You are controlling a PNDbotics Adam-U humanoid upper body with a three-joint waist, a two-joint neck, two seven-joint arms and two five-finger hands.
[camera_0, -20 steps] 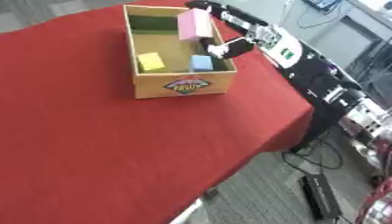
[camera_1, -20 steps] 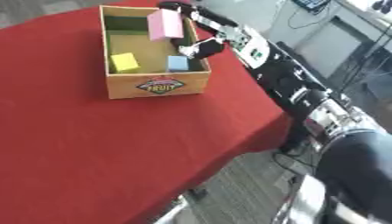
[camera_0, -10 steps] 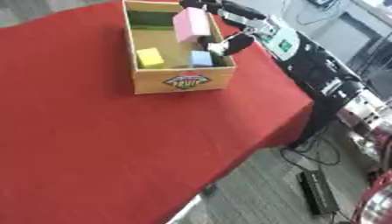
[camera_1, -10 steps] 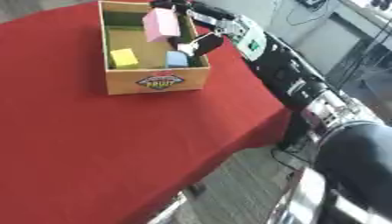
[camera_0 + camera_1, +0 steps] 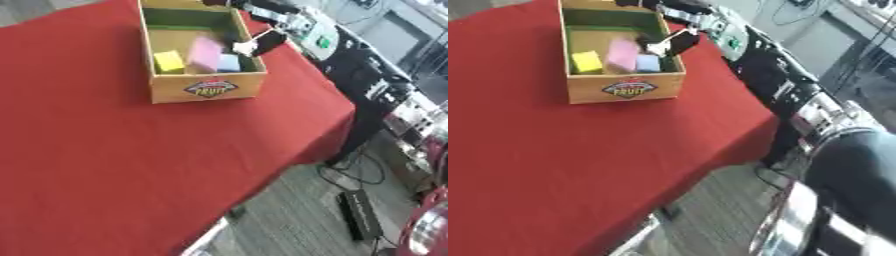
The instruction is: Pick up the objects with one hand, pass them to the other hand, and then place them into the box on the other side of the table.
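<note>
While the right hand hangs over the box rim, fingers apparently released, the pink block sits inside between yellow and blue; placement looks done, so withdrawing comes next.

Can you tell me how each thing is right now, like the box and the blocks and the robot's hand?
box: upright on the red table, open top.
pink block: blurred, inside the box, no fingers round it.
yellow block: lying in the box.
blue block: lying in the box, beside the pink one.
right hand: over the box's right wall, open, holding nothing.
red table: covered in cloth.
left hand: not seen.
</note>
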